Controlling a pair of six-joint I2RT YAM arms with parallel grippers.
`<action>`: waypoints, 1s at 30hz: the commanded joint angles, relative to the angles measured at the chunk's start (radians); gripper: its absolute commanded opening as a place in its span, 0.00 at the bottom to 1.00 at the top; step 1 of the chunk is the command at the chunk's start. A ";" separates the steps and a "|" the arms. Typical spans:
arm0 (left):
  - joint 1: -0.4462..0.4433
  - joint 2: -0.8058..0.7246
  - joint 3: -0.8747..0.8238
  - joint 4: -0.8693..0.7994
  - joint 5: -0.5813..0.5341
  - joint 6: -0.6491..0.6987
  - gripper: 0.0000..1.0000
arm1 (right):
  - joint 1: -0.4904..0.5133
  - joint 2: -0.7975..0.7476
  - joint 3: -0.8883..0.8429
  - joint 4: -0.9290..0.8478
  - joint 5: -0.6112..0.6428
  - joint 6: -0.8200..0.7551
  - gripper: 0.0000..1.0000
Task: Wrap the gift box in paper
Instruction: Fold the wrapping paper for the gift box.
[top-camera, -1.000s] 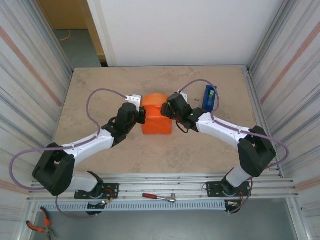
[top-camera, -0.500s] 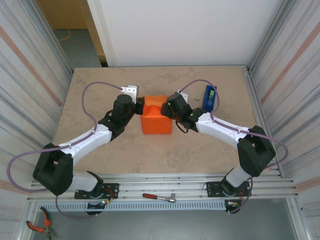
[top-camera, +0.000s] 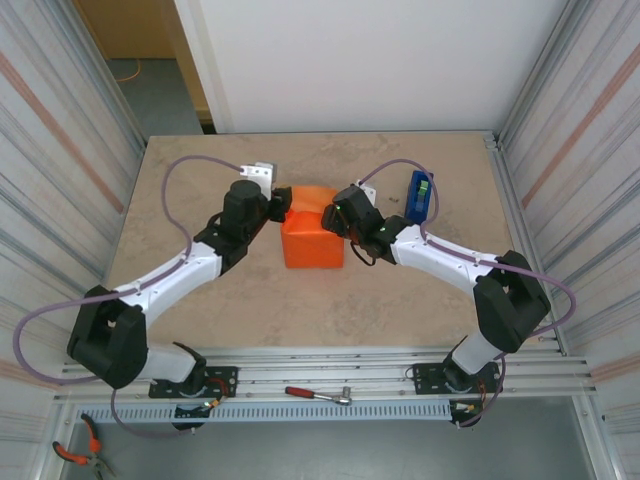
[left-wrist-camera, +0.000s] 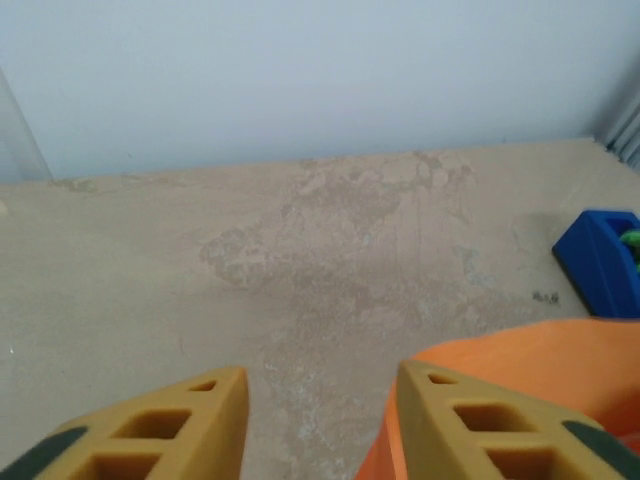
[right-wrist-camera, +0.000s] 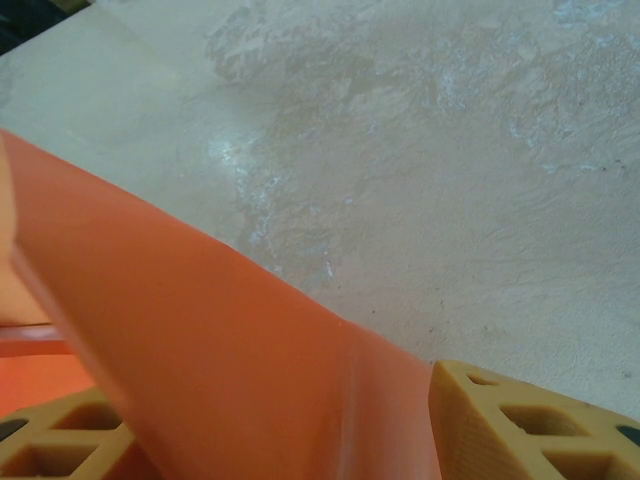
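Observation:
The orange paper (top-camera: 313, 238) is folded into a boxy parcel at the middle of the table, and the gift box is hidden under it. My left gripper (top-camera: 277, 208) sits at the parcel's far left corner. In the left wrist view that gripper (left-wrist-camera: 320, 385) is open, with bare table between its yellow fingers and its right finger against the paper (left-wrist-camera: 545, 355). My right gripper (top-camera: 336, 216) is at the parcel's far right corner. In its wrist view the paper (right-wrist-camera: 220, 340) spans the gap from one finger of the gripper (right-wrist-camera: 285, 410) to the other, held between them.
A blue tape dispenser (top-camera: 419, 196) stands on the table just right of the right arm's wrist, also seen as a blue block (left-wrist-camera: 603, 262). A wrench (top-camera: 318, 394) and pliers (top-camera: 75, 455) lie on the rails below the table edge. Corrugated walls close both sides.
My left gripper has opened, let go of the paper and drawn back toward the far left. The paper's raised far flap now lies flatter. The right arm has held still.

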 joint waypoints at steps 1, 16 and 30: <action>0.009 -0.092 -0.021 0.007 -0.003 -0.039 0.56 | 0.018 0.062 -0.046 -0.201 -0.036 -0.010 0.59; -0.060 -0.214 -0.250 0.087 -0.017 -0.173 0.67 | 0.018 0.076 -0.046 -0.198 -0.047 -0.001 0.59; -0.083 -0.064 -0.193 0.173 0.012 -0.147 0.69 | 0.019 0.075 -0.051 -0.207 -0.048 0.002 0.59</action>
